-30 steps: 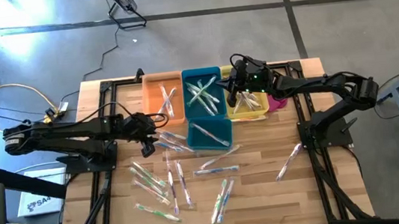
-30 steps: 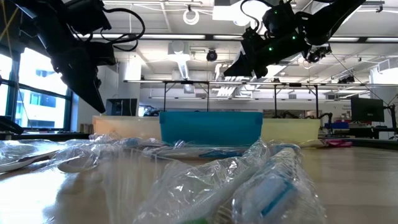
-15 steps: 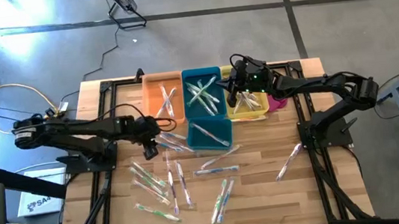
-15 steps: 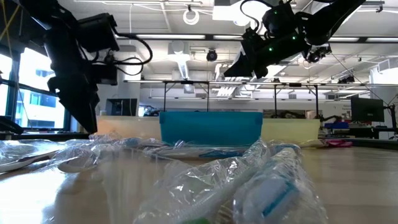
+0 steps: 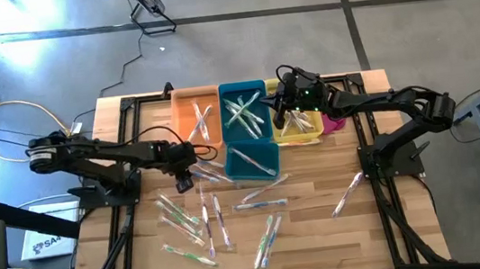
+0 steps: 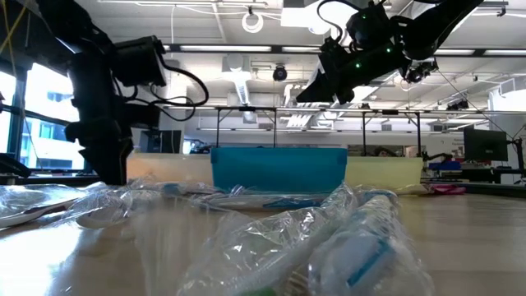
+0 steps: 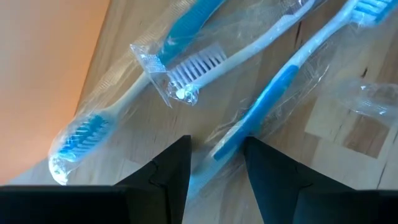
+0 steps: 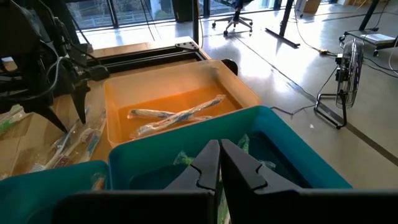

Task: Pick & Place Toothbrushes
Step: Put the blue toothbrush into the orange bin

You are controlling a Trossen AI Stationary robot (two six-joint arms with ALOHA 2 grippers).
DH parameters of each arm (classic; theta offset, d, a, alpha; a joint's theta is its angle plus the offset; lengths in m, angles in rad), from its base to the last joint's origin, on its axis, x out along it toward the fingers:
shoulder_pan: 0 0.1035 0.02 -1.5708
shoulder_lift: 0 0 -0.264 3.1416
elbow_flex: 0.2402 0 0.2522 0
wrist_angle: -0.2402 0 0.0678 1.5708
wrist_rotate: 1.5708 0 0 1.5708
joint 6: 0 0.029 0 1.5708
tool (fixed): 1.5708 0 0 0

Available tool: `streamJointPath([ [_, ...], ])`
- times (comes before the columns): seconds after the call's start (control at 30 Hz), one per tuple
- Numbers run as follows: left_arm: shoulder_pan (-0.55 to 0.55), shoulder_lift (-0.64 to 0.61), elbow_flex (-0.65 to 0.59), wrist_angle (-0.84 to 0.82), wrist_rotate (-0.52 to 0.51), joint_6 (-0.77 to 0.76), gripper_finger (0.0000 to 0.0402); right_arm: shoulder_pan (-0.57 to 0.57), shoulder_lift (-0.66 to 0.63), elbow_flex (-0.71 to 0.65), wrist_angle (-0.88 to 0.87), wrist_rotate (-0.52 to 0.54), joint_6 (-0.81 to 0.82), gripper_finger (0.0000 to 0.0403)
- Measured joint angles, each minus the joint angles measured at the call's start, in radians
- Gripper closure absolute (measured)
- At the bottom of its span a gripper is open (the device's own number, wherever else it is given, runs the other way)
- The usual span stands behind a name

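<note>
- While my left gripper [image 7: 214, 163] hangs spread over the blue-handled toothbrush [image 7: 273, 93], its tail between the fingers, I'd descend squarely and pinch the handle, not wrapper.
- Right gripper [image 8: 219, 163] hovers nearly closed above the teal bin [image 8: 283, 146].

Grey concrete floor [image 5: 238, 35] with seams around the wooden table [image 5: 324, 234]. Long ceiling lights [image 6: 246, 49], windows [image 6: 49, 131] at one side, an office chair [image 8: 233, 14], a standing fan [image 8: 348, 59].
</note>
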Motion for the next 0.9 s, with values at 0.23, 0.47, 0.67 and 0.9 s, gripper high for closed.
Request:
streamJointPath([
  [0.23,0.000,0.011,-0.001,0.006,0.040,0.022,0.0254,0.000,0.000,0.000,0.000,0.000,0.000,0.0396],
  [0.47,0.001,0.011,-0.002,0.014,0.059,0.050,0.0281,0.000,0.000,0.000,0.000,0.000,0.000,0.0396],
  [0.67,0.001,0.012,-0.002,0.020,0.094,0.058,0.0331,0.000,0.000,0.000,0.000,0.000,0.000,0.0396],
  [0.9,-0.001,0.013,-0.003,0.022,0.229,0.105,0.0379,0.000,0.000,0.000,0.000,0.000,0.000,0.0396],
])
